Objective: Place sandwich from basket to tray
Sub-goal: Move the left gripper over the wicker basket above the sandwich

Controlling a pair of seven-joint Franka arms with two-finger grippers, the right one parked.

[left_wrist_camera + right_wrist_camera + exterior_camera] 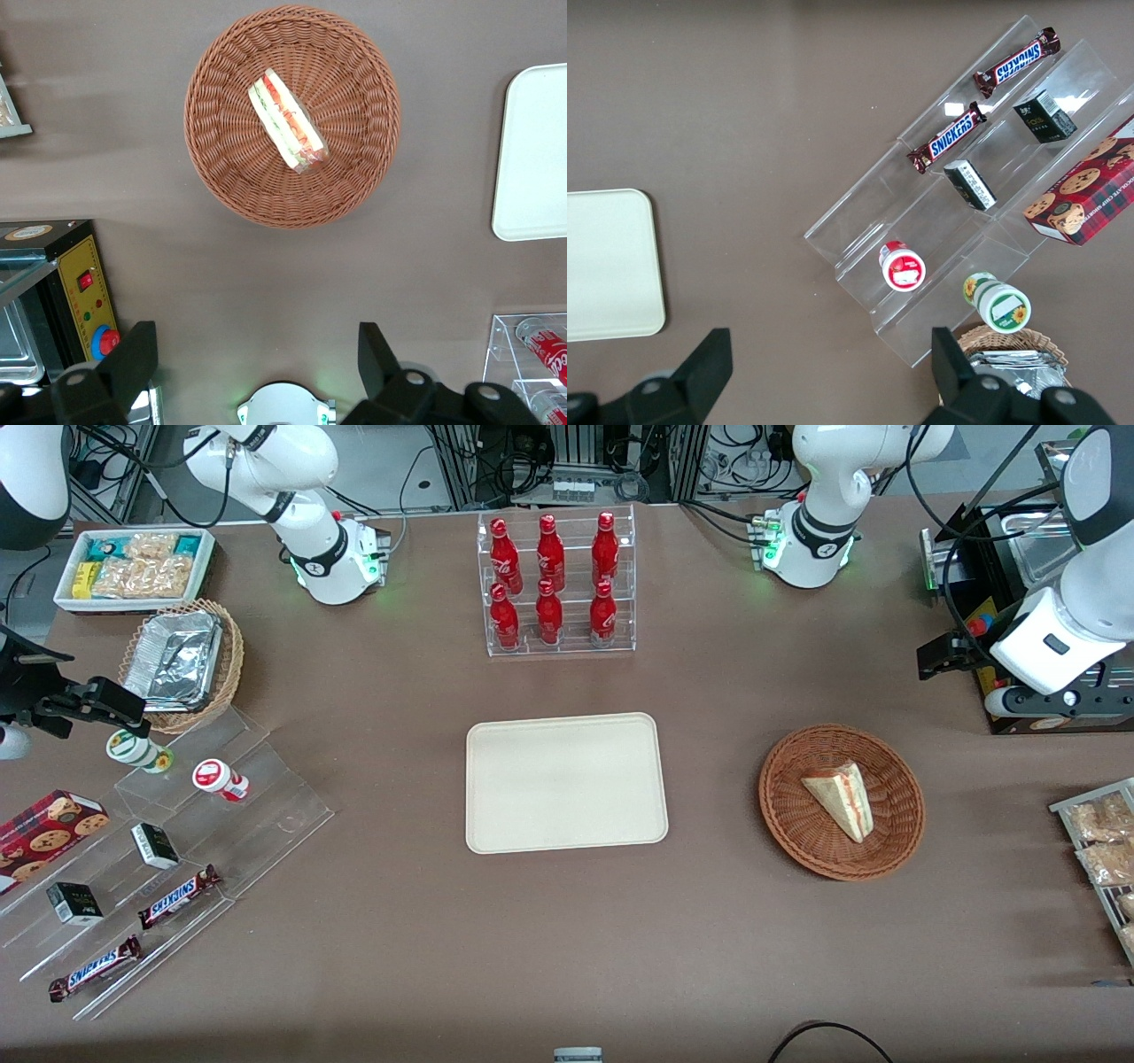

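While the sandwich point(840, 799) lies untouched in the basket point(902, 839) toward the working arm's end of the counter, beside the bare tray point(565, 782) at mid-counter, the approach step is in hand. From the left wrist, the gripper point(257, 363) hangs spread and empty, well apart from the sandwich point(287, 122); next it likely must descend over the wedge.

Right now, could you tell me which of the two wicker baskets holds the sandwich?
The reddish-brown basket, toward the working arm's end, holds the sandwich; the tan basket holds foil containers. The open gripper hovers above the table.
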